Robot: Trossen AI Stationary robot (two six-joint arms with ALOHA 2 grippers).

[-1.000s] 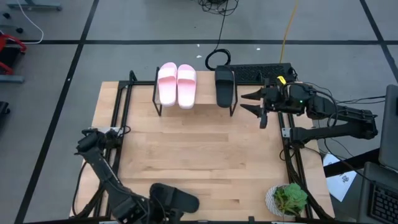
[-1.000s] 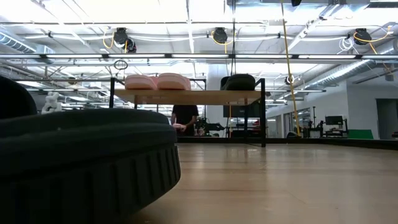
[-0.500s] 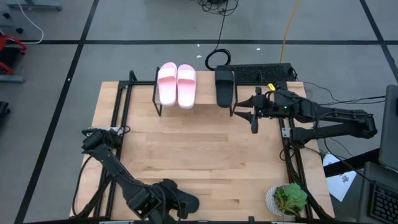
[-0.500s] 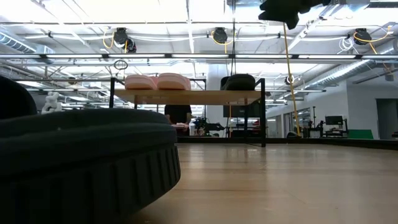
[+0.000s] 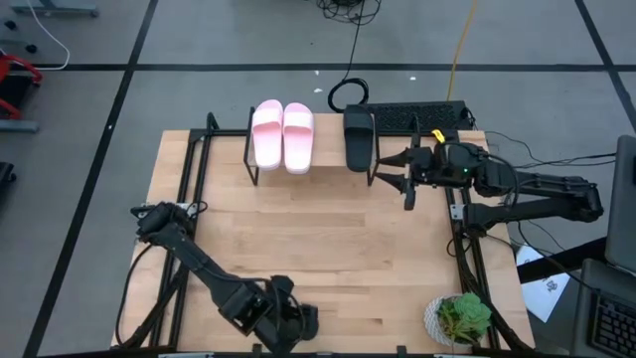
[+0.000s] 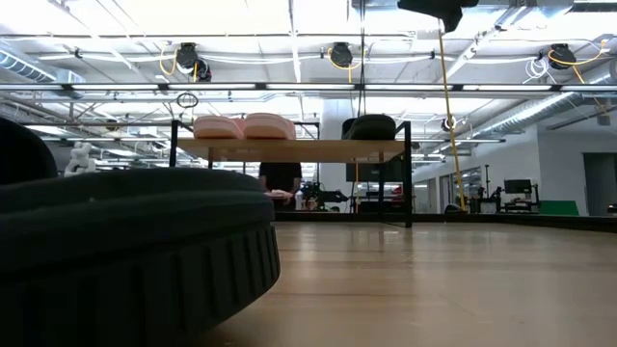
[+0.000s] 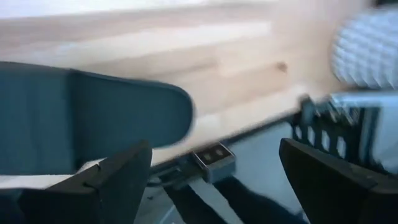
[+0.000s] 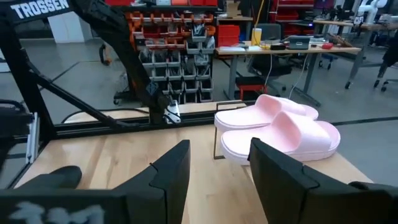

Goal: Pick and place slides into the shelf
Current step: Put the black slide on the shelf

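Closing in on the last black slide [image 5: 290, 320] at the surface's near edge, the left hand [image 5: 266, 310] has slid right along it, fingers spread above the table, not yet pinching. Right hand [image 5: 397, 169], spread and empty, has moved down slightly toward the shelf [image 5: 310, 154] at the far edge. Count: two pink slides [image 5: 282, 134] and one black slide [image 5: 358, 137] shelved, one black left, so three of four placed.

A small potted plant [image 5: 459, 318] is seen at the near right corner of the wooden table [image 5: 318, 239]. A black keyboard [image 5: 412, 115] is laid at the far edge, with a coiled black cable [image 5: 345, 94] beside it on the floor.
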